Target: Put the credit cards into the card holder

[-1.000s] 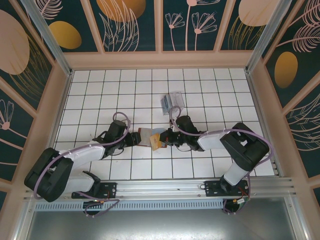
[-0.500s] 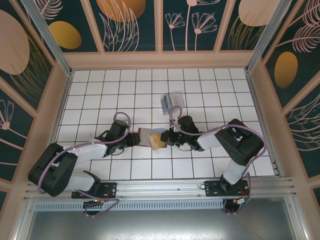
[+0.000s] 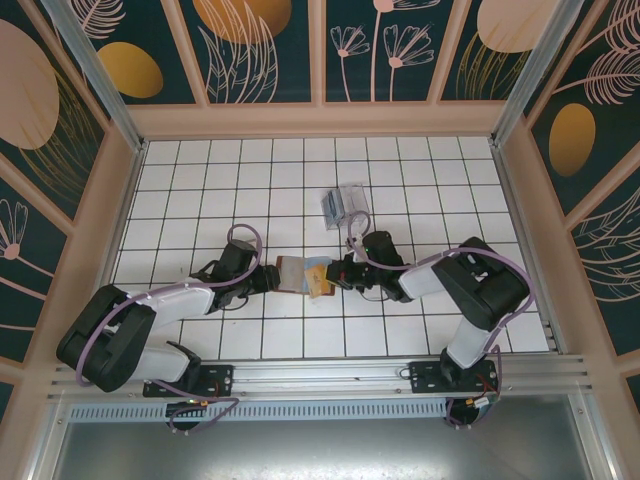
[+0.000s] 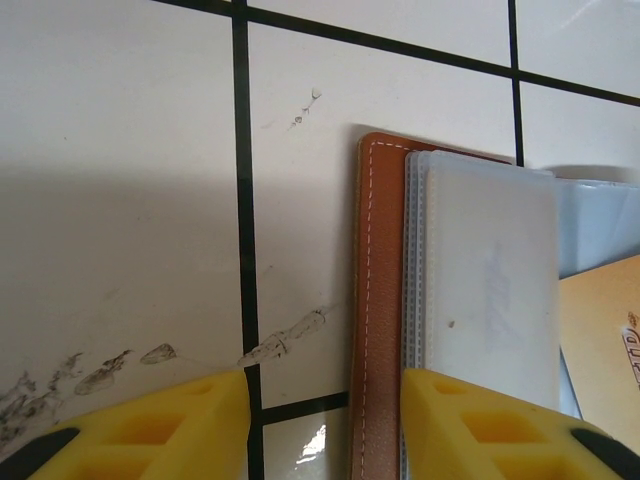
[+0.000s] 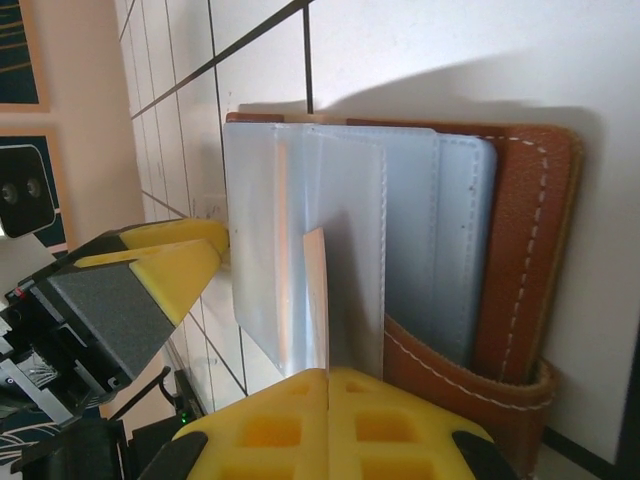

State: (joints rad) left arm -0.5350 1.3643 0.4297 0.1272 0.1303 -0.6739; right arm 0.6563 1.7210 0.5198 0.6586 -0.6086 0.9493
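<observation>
Mid-task: my right gripper (image 5: 328, 385) pinches one credit card (image 5: 317, 300) at the card holder (image 5: 520, 250) sleeves, left gripper (image 4: 325, 420) spread; other cards (image 3: 333, 207) wait at twelve o'clock

White tiled floor (image 3: 200, 180), floral wall panels (image 3: 380, 50)

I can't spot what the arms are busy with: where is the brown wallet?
Overhead view: the wallet lies open on the white tiles mid-table, between the left gripper and the right gripper, which pinches a card; the clear box sits just beyond.
</observation>
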